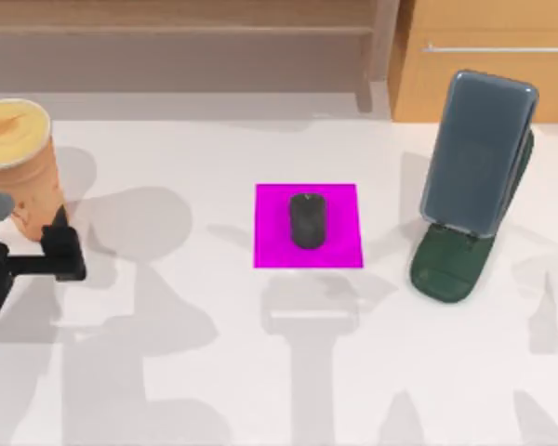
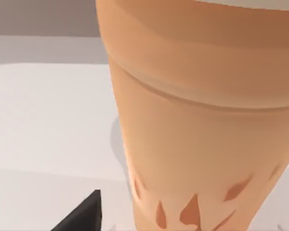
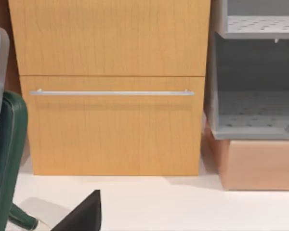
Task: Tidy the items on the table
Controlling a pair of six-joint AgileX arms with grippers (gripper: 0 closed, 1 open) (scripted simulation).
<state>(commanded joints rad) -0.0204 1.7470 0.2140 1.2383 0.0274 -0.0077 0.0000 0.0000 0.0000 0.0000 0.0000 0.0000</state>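
Cup [image 1: 17, 158]: upright at the worktop's far left edge, orange with a yellow top; in the left wrist view its wall [image 2: 202, 144] rises very close to the camera.
Left gripper [image 1: 23, 243]: at the cup's base on the near side, black fingers [image 1: 63, 251] at either side of the cup's foot; whether they pinch it I cannot tell.
Mouse [image 1: 307, 220]: centred on a magenta mat [image 1: 270, 251], mid-worktop, well apart from the gripper.
Phone [image 1: 476, 153]: leaning in a dark green stand [image 1: 446, 269] on the right.
Right gripper: one dark fingertip [image 3: 84, 216] in its wrist view, near the stand [image 3: 7, 159], facing a wooden cabinet [image 3: 111, 86].
Worktop [image 1: 279, 372]: white.
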